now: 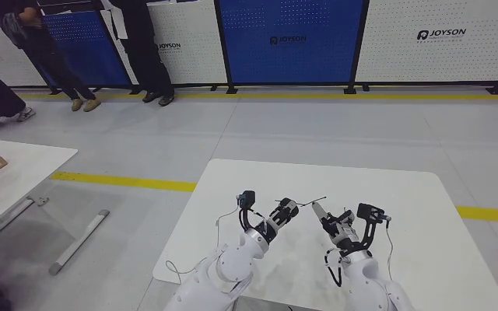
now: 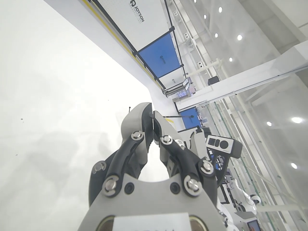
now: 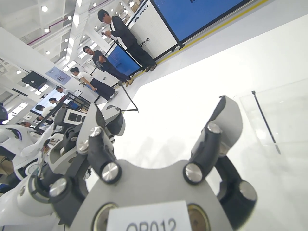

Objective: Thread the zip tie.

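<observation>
My left gripper (image 2: 152,115) is shut on a thin black zip tie (image 2: 176,116), pinched at the fingertips. One end runs out sideways and a short end (image 2: 130,108) pokes out the other side. From above, the left gripper (image 1: 289,206) hovers over the middle of the white table (image 1: 405,194). My right gripper (image 1: 320,211) is close beside it. In the right wrist view the right gripper (image 3: 160,106) stands open and holds nothing. A second black zip tie (image 3: 264,121) lies flat on a clear sheet (image 3: 288,111), just off one of its fingers.
The white table's bare surface surrounds both grippers. Its far edge (image 1: 311,163) and rounded corner (image 3: 142,86) are near. People stand by the blue and white panels (image 1: 292,39) across the floor, well away from the table. Another white table (image 1: 31,167) is at the left.
</observation>
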`<action>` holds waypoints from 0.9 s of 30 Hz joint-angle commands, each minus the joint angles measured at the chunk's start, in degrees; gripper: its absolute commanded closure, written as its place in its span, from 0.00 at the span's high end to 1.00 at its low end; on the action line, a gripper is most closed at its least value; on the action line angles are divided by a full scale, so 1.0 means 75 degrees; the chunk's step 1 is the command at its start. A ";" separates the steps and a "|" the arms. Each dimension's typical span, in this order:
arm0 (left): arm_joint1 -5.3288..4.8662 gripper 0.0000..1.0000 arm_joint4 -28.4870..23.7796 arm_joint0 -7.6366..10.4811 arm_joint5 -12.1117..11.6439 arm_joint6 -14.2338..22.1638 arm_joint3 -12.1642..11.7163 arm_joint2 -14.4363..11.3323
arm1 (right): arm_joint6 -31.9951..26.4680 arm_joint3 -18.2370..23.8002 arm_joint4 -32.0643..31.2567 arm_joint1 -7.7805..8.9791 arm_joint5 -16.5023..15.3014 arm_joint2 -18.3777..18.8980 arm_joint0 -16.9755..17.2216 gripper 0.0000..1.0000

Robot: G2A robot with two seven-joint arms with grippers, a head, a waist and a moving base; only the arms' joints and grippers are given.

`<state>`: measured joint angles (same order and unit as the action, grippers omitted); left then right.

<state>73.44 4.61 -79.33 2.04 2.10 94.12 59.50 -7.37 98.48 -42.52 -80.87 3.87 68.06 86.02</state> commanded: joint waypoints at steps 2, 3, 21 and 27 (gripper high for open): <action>0.0014 0.00 -0.0093 -0.0003 0.0032 -0.0147 -0.0016 0.0027 | -0.0129 -0.0021 -0.0265 0.0027 -0.0243 -0.0046 -0.0033 1.00; 0.0029 0.00 -0.0188 -0.0014 0.0043 -0.0244 -0.0015 0.0024 | -0.0128 -0.0050 -0.0534 0.0051 -0.0343 -0.0013 -0.0059 1.00; 0.0092 0.00 -0.1561 -0.0127 0.0048 0.0080 0.0198 0.0157 | 0.0228 -0.0667 -0.2353 0.0266 -0.1456 0.0327 -0.0029 1.00; 0.0103 0.00 -0.1898 -0.0138 0.0009 0.0213 0.0176 0.0191 | 0.0035 -0.0888 -0.3116 0.0308 -0.1782 0.0115 -0.0242 1.00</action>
<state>74.20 -8.72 -80.39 2.18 3.16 95.51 60.84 -6.77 92.25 -65.02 -78.59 -8.96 69.31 84.64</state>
